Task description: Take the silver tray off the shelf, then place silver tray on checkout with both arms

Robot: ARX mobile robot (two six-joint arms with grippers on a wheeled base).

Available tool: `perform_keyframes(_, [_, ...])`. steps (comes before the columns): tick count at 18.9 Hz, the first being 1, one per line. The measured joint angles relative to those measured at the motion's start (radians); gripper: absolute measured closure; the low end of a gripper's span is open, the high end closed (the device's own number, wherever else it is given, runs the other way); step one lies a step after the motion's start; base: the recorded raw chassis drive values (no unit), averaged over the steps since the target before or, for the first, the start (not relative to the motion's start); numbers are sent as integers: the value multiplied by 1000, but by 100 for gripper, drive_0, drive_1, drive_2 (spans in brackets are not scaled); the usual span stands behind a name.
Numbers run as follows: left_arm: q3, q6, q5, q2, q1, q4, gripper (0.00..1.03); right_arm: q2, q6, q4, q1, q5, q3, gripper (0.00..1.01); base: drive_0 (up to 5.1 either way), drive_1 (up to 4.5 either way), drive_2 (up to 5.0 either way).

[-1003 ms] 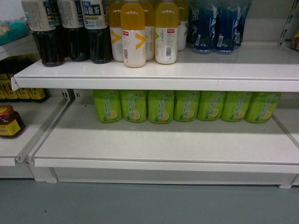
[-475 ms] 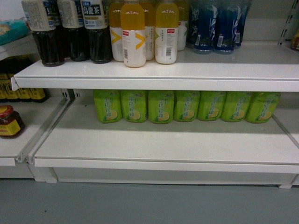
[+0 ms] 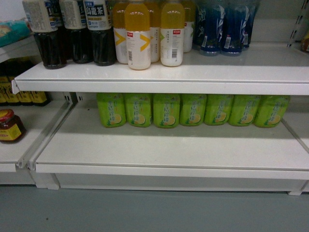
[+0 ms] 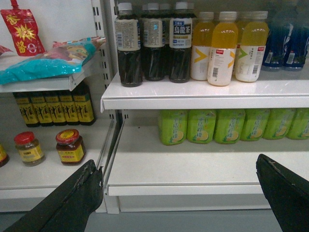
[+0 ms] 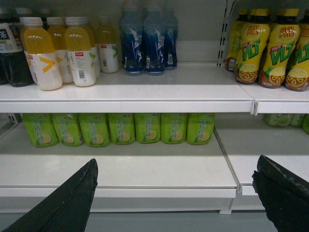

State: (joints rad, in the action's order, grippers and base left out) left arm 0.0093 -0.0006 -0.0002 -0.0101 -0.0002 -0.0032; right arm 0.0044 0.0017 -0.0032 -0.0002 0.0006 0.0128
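Nothing looks done yet: both the left gripper (image 4: pixel 178 193) and right gripper (image 5: pixel 176 193) gape wide and empty before the lower shelf (image 3: pixel 169 171), and no silver tray shows in any view.

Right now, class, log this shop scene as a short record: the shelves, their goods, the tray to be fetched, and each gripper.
Upper shelf: white metal shelf board carrying dark tea bottles, yellow juice bottles and blue bottles
Lower shelf: white metal board, row of green bottles at the back
Side bay: red-lidded jar
Silver tray: not visible in any view
Left gripper: open, holding nothing
Right gripper: open, holding nothing
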Motion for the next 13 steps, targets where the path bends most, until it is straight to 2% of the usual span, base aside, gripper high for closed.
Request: perform_keyframes(13, [0, 1, 0, 0, 0, 0, 5, 0, -3, 1, 0, 0, 0, 3, 0, 0, 0])
